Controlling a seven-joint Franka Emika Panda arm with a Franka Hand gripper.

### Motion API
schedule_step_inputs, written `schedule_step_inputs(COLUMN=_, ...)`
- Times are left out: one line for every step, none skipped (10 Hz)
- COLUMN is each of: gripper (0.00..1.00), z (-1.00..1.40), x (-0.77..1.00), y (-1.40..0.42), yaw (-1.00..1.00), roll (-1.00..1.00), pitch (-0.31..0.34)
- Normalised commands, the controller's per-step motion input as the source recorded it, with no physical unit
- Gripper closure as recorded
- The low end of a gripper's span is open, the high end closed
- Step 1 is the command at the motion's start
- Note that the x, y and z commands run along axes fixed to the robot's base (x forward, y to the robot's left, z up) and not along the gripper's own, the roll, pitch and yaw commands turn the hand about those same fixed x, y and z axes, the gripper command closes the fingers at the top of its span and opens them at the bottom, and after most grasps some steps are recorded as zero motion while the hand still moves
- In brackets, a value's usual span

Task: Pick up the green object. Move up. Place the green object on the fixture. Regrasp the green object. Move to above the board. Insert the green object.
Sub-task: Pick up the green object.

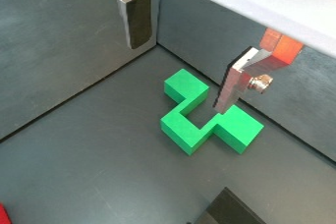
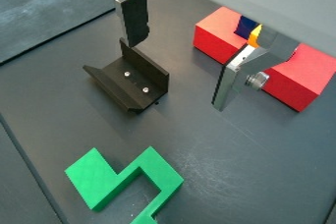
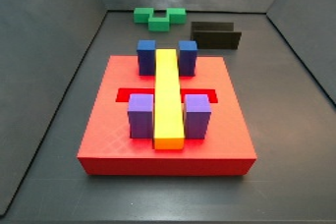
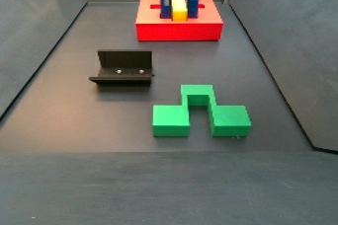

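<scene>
gripper point(image 1: 184, 51) released, empty, hovering above floor | green object point(image 1: 203, 115) lying flat just below, untouched | long axis slanting across finger gap | fixture point(image 2: 129, 79) nearby

A dark grey floor point(image 4: 79, 91) with low walls carries three things. The red board point(image 4: 180, 29) lies flat on it, bearing yellow, blue and purple blocks. The dark fixture point(image 4: 123, 69) stands near the board. The green object point(image 4: 199, 113) lies flat beyond the fixture, farther from the board. The gripper point(image 2: 178, 56) hangs above the floor, jaws apart, holding nothing.
</scene>
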Motion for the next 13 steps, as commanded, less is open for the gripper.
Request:
schedule_step_inputs(gripper=0.0, z=-0.07, x=0.0, y=0.0, yaw=0.01, roll=0.0, pitch=-0.02)
schedule_step_inputs(gripper=0.0, z=-0.11, x=0.0, y=0.0, yaw=0.03, roll=0.01, pitch=-0.02)
schedule_step_inputs(gripper=0.0, z=-0.28, x=-0.07, y=0.01, yaw=0.06, roll=0.07, pitch=-0.047)
schedule_step_inputs(gripper=0.0, z=-0.29, x=-0.32, y=0.5, yaw=0.0, roll=-0.04, pitch=-0.09)
schedule_step_inputs(gripper=0.0, z=-0.33, x=-0.22, y=0.59, yaw=0.0, roll=-0.1, pitch=-0.086)
schedule_step_inputs(gripper=0.0, z=-0.45, x=-0.05, y=0.56, yaw=0.0, roll=-0.14, pitch=-0.099)
schedule_step_inputs(gripper=0.0, z=-0.51, x=0.0, y=0.24, yaw=0.01, roll=-0.02, pitch=-0.091)
schedule_step_inputs(gripper=0.0, z=-0.51, x=0.02, y=0.0, yaw=0.09, roll=0.03, pitch=-0.113)
schedule_step_inputs(gripper=0.0, z=-0.51, x=0.12, y=0.0, yaw=0.13, roll=0.06, pitch=-0.1)
schedule_step_inputs(gripper=0.0, z=-0.44, x=0.12, y=0.0, yaw=0.12, roll=0.06, pitch=-0.073)
schedule_step_inputs(gripper=0.0, z=-0.34, x=0.19, y=0.0, yaw=0.1, roll=0.07, pitch=-0.011)
schedule_step_inputs(gripper=0.0, z=-0.23, x=0.2, y=0.0, yaw=0.03, roll=0.14, pitch=0.0)
schedule_step_inputs(gripper=0.0, z=-0.15, x=0.3, y=0.0, yaw=-0.01, roll=0.2, pitch=0.01)
